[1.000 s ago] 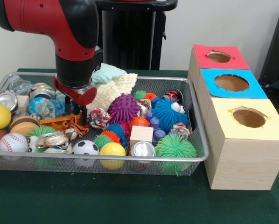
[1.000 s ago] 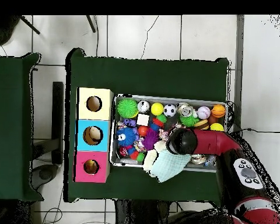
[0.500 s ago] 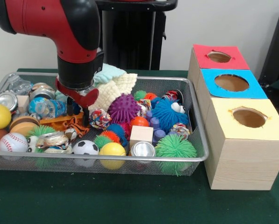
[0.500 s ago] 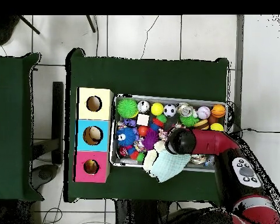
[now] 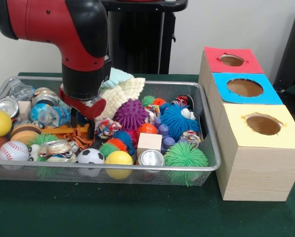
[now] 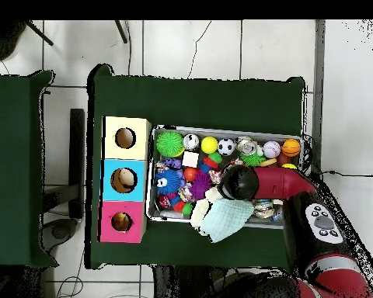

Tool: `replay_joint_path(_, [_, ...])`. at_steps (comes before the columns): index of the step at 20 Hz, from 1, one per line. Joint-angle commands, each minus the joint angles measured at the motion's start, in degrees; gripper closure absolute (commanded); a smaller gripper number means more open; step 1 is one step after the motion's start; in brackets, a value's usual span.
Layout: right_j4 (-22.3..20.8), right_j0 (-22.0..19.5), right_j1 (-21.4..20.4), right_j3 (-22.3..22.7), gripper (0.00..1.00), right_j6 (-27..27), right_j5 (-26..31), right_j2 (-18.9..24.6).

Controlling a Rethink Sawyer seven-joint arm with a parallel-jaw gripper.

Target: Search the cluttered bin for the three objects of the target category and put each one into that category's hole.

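The arm reaches straight down into the wire bin (image 5: 206,163), the gripper (image 5: 82,127) low over the orange cloth (image 5: 71,132). The gripper is open. The purple spiky ball (image 5: 131,114) lies just beside it, toward the boxes (image 5: 258,148).
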Motion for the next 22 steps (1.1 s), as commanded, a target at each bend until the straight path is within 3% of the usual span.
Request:
replay_joint_path(1, [-2.37, 1.24, 7.77, -2.99, 0.00, -1.83, -6.75, 3.59])
replay_joint_path(10, [-0.44, 0.42, 3.52, 0.73, 0.00, -2.48, -3.91, 4.41])
replay_joint_path(22, [2.74, -0.35, -5.82, 4.67, 0.00, -6.20, 4.87, 5.25])
